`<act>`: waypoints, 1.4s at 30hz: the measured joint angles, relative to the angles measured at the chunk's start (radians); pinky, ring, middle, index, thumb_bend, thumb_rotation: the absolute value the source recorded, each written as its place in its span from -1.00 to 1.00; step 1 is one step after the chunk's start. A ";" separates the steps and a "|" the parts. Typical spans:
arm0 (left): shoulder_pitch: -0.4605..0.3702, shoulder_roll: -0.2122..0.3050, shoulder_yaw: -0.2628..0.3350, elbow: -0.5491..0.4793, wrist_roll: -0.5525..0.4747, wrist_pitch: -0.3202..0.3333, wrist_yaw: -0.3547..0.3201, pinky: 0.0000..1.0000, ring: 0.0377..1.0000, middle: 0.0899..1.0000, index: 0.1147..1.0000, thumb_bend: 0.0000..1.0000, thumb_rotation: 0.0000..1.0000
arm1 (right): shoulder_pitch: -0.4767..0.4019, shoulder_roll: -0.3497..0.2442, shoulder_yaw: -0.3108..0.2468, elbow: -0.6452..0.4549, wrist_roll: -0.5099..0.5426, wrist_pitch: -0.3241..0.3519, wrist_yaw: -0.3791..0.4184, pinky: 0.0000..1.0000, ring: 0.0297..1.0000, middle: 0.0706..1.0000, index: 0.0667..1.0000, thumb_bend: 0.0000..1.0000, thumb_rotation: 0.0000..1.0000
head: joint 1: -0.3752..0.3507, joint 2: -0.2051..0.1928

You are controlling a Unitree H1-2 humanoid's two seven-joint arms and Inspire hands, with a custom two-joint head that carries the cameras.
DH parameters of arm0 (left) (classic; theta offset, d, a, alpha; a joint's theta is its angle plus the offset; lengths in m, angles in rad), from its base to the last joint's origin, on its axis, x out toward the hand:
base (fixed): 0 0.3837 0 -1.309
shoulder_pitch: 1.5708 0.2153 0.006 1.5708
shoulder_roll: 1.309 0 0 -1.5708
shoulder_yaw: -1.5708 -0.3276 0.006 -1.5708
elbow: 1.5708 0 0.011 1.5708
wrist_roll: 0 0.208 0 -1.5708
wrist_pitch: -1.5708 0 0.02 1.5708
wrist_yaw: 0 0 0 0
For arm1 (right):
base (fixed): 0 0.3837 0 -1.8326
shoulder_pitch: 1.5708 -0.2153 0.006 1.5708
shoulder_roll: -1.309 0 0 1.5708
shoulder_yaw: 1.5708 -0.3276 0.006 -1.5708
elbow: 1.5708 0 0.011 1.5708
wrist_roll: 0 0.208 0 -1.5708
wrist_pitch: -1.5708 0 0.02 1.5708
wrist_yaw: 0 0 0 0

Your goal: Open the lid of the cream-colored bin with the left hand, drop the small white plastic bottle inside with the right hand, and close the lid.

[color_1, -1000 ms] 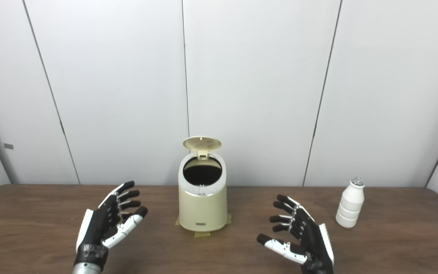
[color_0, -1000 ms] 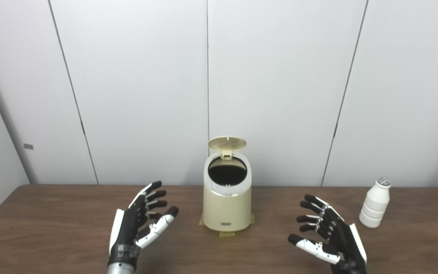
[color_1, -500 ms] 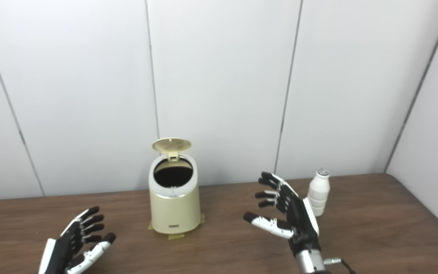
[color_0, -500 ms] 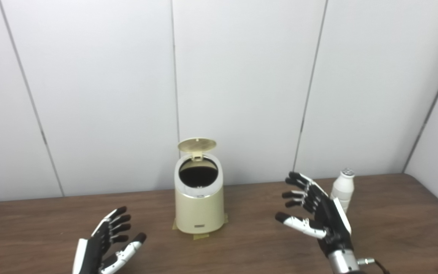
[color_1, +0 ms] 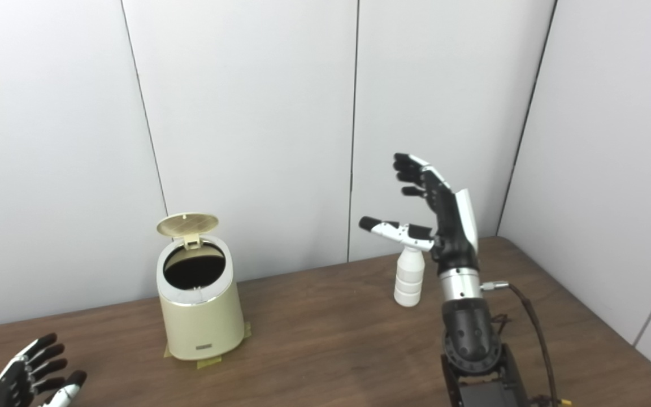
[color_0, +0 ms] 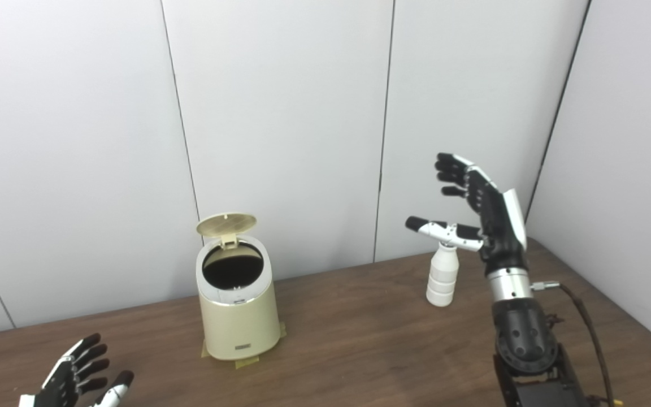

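A cream-coloured bin with a dark interior and a fine-gridded lid is seen at centre left. A plain white bottle is shown at centre right. Black-and-white hands, dark brown wood-grained table, pale grey wall panels.

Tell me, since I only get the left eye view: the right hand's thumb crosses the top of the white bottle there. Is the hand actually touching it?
Observer: Probably not. In the right eye view the bottle sits under the base of the thumb of the right hand rather than under its middle, so the two seem to be at different depths. The fingers are close together.
Operator: How far does the table run beside that arm?
Observer: The right eye view shows a wider strip of table to the right of the arm. Its edge along the side wall reaches almost to the picture's bottom corner.
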 measured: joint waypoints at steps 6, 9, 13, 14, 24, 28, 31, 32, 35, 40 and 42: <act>0.003 0.003 0.000 -0.004 0.001 0.024 -0.002 0.37 0.50 0.56 0.64 0.18 -0.62 | 0.002 -0.071 -0.012 0.032 0.003 0.086 0.014 0.65 0.69 0.72 0.81 0.59 -0.48 | -0.002 0.005; 0.004 0.006 0.001 -0.004 -0.002 0.024 -0.005 0.39 0.51 0.57 0.64 0.19 -0.62 | 0.006 -0.099 -0.013 0.071 0.025 0.116 0.038 0.73 0.74 0.77 0.86 0.62 -0.40 | -0.006 0.003; 0.008 0.007 0.000 -0.010 -0.002 0.028 -0.006 0.40 0.52 0.57 0.65 0.18 -0.66 | 0.006 -0.106 -0.015 0.135 0.067 0.140 0.064 0.63 0.74 0.77 0.81 0.58 -0.54 | -0.017 0.006; 0.008 0.007 -0.002 -0.012 -0.001 0.028 -0.006 0.39 0.52 0.57 0.65 0.18 -0.65 | 0.006 -0.109 -0.013 0.154 0.077 0.144 0.074 0.60 0.73 0.76 0.79 0.59 -0.56 | -0.017 0.006; 0.009 0.011 -0.004 -0.014 -0.003 0.028 -0.012 0.35 0.51 0.59 0.63 0.16 -0.63 | 0.004 -0.132 0.034 0.312 0.074 0.164 0.091 0.38 0.59 0.72 0.81 0.70 -0.41 | -0.018 0.006; 0.009 0.011 -0.005 -0.023 -0.001 0.038 -0.013 0.39 0.52 0.60 0.64 0.13 -0.67 | 0.004 -0.132 0.051 0.380 0.073 0.164 0.090 0.33 0.56 0.71 0.79 0.72 -0.43 | -0.014 0.009; 0.010 0.011 -0.009 -0.039 0.002 0.055 -0.020 0.38 0.53 0.60 0.65 0.13 -0.67 | -0.002 -0.132 0.054 0.424 0.075 0.155 0.084 0.37 0.58 0.72 0.77 0.67 -0.52 | -0.012 0.008; 0.010 0.012 -0.009 -0.043 0.001 0.059 -0.025 0.38 0.53 0.60 0.64 0.14 -0.66 | -0.006 -0.132 0.055 0.444 0.076 0.145 0.082 0.37 0.59 0.72 0.77 0.65 -0.53 | -0.012 0.008; 0.010 0.012 -0.009 -0.051 0.001 0.071 -0.029 0.35 0.52 0.59 0.64 0.18 -0.62 | -0.015 -0.132 0.059 0.483 0.081 0.126 0.081 0.38 0.58 0.71 0.77 0.71 -0.50 | -0.011 0.014; 0.012 0.013 -0.010 -0.081 0.005 0.099 -0.032 0.27 0.45 0.54 0.61 0.19 -0.63 | -0.029 -0.126 0.067 0.523 0.080 0.098 0.059 0.35 0.53 0.64 0.67 0.67 -0.63 | -0.014 0.015; 0.012 0.014 -0.009 -0.088 0.004 0.099 -0.033 0.27 0.45 0.53 0.61 0.18 -0.65 | -0.030 -0.124 0.075 0.540 0.070 0.088 0.038 0.33 0.52 0.62 0.66 0.64 -0.64 | -0.014 0.015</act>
